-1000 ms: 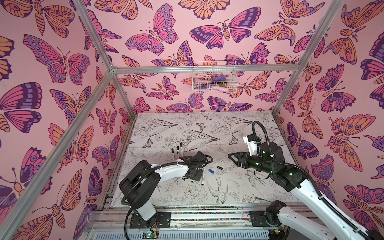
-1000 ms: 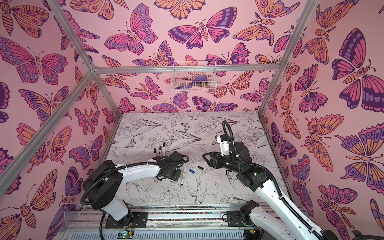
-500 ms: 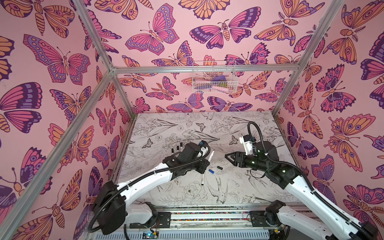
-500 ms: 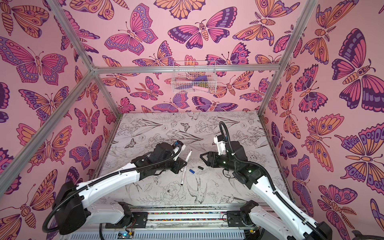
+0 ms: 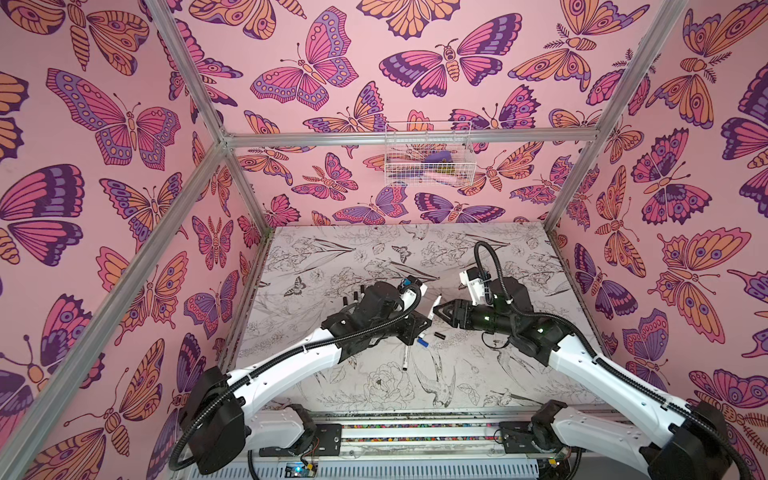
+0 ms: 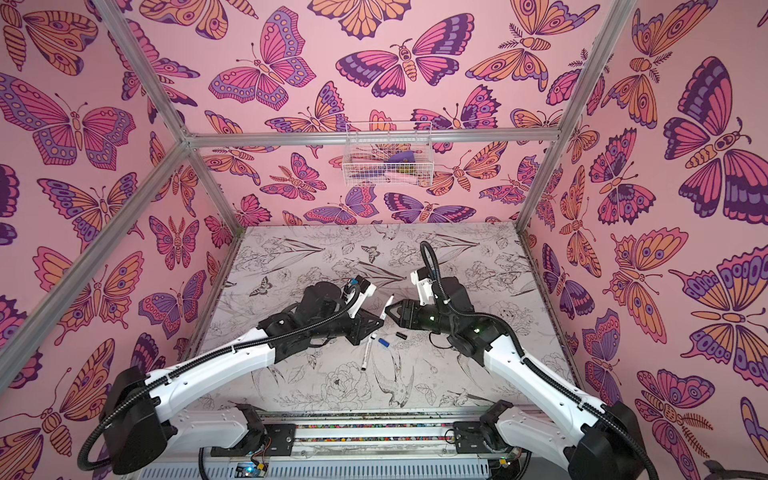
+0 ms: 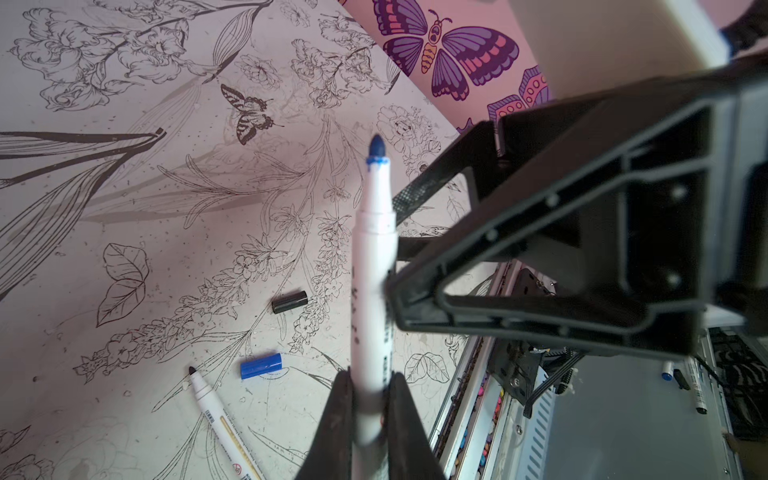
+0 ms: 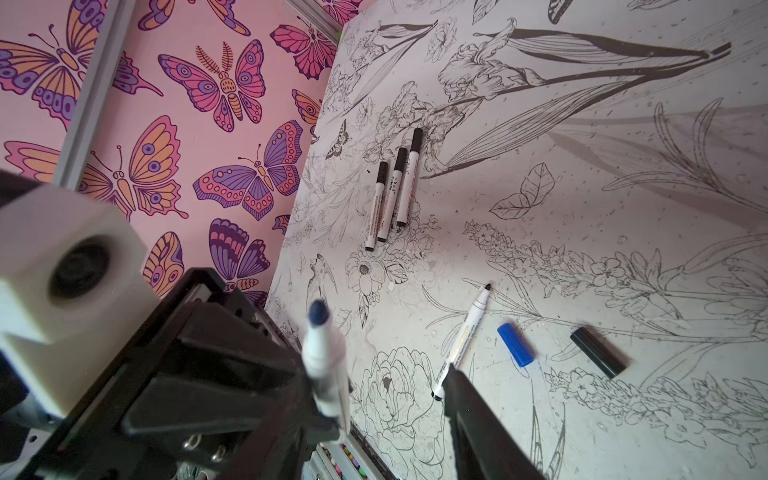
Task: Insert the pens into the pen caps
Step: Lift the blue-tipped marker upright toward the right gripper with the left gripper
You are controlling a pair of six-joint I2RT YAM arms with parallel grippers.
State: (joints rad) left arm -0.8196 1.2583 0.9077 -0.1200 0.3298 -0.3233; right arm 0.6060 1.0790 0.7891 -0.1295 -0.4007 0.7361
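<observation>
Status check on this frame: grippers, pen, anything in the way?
Left gripper shut on blue pen, tip bare, aloft. Right gripper jaws open, close beside the barrel. Blue cap on table beside black cap, uncovered.

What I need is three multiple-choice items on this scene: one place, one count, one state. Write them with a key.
1. Where is the blue cap? A) on a pen's tip B) on the table, between the loose pen and the black cap C) standing on end
2. How many capped pens lie side by side? A) one B) two C) three
3. The left gripper is: A) shut on the blue-tipped pen B) open, empty C) shut on a cap
Key: 1B, it lies between them in both wrist views; 2C, three black-capped barrels lie together; 3A, its fingers clamp the barrel.
</observation>
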